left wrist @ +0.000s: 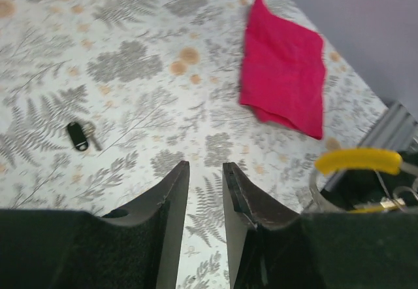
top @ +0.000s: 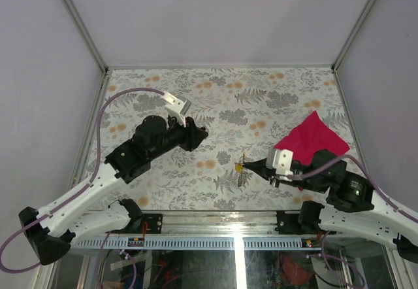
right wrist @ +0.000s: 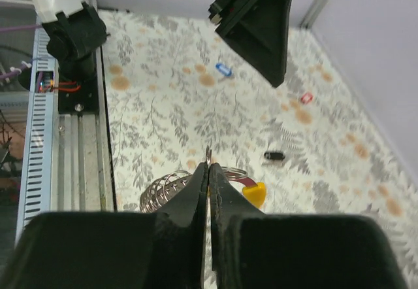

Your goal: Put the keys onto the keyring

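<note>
- Closest to the metal rail (top: 215, 220) at the near edge: right gripper (right wrist: 208, 170), high over the floral table top (top: 274, 93) and pointing left toward the middle
- Jaws pressed together on the keyring (right wrist: 166, 191), with a thin metal tip poking up between the fingers (right wrist: 192, 194)
- In the right wrist view, silvery wire coils bunched just left of the fingertips and the yellow piece (right wrist: 254, 194) just right of them; the ring is lifted off the table
- A little beyond, a black key (right wrist: 274, 155) flat on the pattern, apart from the keyring and touched by neither gripper
- Farther in, over the left half of the table: left gripper (left wrist: 206, 166), hanging above the surface and tilted downward
- Jaws there parted by a narrow gap, holding nothing, only leaf pattern seen between them
- Same black key lying ahead and to the left of those fingers in the left wrist view
- Off to the right, a magenta cloth (top: 312, 138) spread flat near the right wall, just behind the right arm's wrist
- Past the left gripper's tip in the right wrist view, a blue key (right wrist: 223, 70) on the table
- Toward the back, a red key (right wrist: 306, 97), apart from the blue one
- All three keys loose on the table, none on the ring
</note>
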